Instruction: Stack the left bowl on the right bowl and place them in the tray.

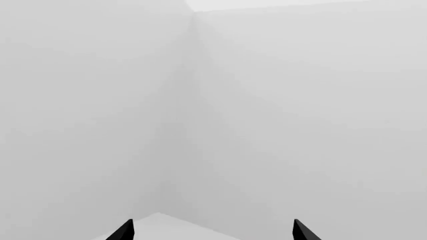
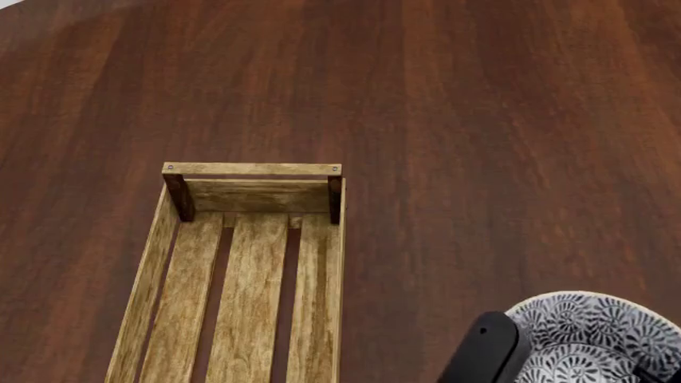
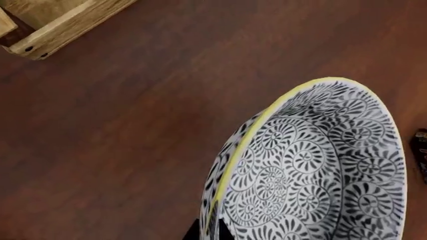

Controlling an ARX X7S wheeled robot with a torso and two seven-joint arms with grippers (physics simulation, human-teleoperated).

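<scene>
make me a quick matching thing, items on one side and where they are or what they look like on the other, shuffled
Items:
1. tray
2. bowl
3. table
4. left claw

Descriptions:
A. dark reddish-brown wood grain
B. black tips apart, facing plain pale walls
C. light weathered wood, slatted bottom, nothing in it
D. black-and-white swirl pattern, yellow rim, right of the tray in the head view

Pairs: 1-C, 2-D, 3-A, 4-B
</scene>
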